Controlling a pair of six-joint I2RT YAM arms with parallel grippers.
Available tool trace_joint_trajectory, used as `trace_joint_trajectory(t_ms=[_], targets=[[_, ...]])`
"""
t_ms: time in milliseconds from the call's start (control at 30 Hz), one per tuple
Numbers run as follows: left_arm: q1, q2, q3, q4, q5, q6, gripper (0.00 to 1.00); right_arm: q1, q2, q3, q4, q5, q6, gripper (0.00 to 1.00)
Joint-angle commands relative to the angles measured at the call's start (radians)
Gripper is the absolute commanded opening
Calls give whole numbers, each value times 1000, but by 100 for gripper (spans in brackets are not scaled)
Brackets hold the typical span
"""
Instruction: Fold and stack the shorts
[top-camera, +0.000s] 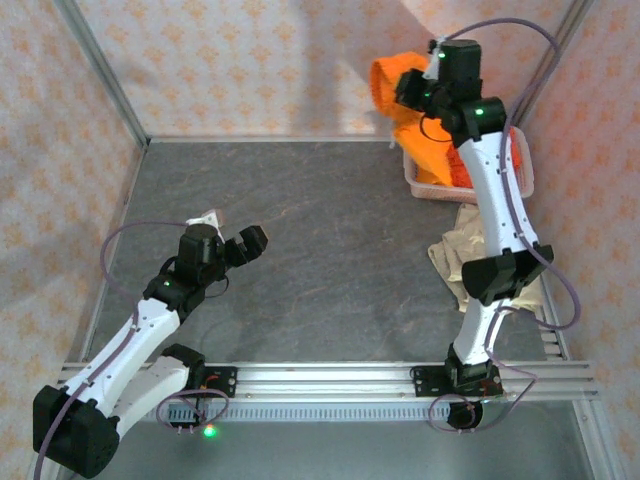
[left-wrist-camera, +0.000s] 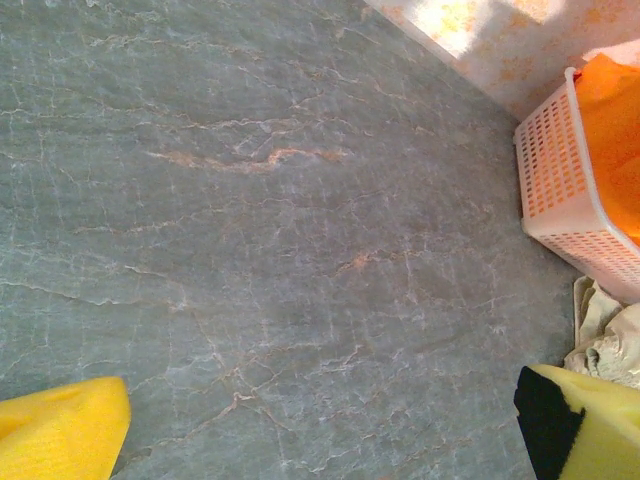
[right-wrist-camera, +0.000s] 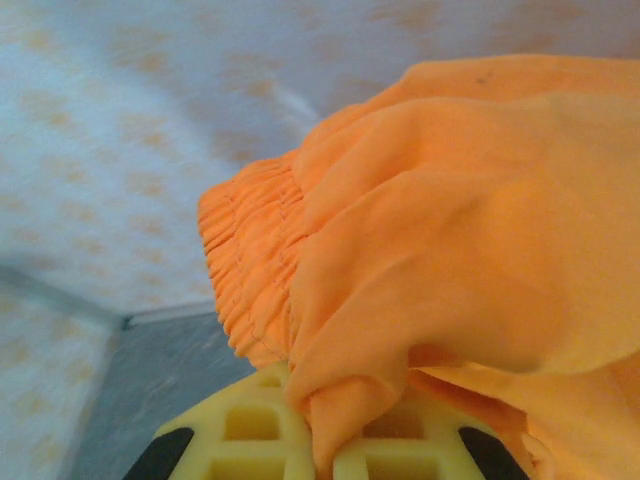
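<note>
My right gripper (top-camera: 408, 97) is raised over the back right corner, shut on a pair of bright orange shorts (top-camera: 392, 78) that hangs from it above the basket. In the right wrist view its yellow jaws (right-wrist-camera: 325, 452) pinch a fold of the orange shorts (right-wrist-camera: 450, 230), whose elastic waistband bunches to the left. More orange shorts (top-camera: 440, 165) lie in the basket. Beige shorts (top-camera: 462, 250) are crumpled on the table beside the right arm, with an edge of them (left-wrist-camera: 605, 335) in the left wrist view. My left gripper (top-camera: 236, 240) is open over bare table at the left, with nothing between its yellow fingertips (left-wrist-camera: 60, 432).
A white perforated basket (top-camera: 428, 192) stands at the back right against the wall, and its side (left-wrist-camera: 560, 170) is in the left wrist view. The grey stone-patterned table (top-camera: 320, 230) is walled by patterned panels at the back and both sides. A metal rail runs along the near edge.
</note>
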Motion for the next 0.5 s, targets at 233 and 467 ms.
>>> trace_joint_trajectory(t_ms=[233, 467], targets=[[8, -50, -13, 17, -18, -14, 100, 333, -23, 171, 42, -95, -51, 0], [7, -66, -19, 19, -26, -22, 100, 369, -77, 73, 53, -9, -33, 0]])
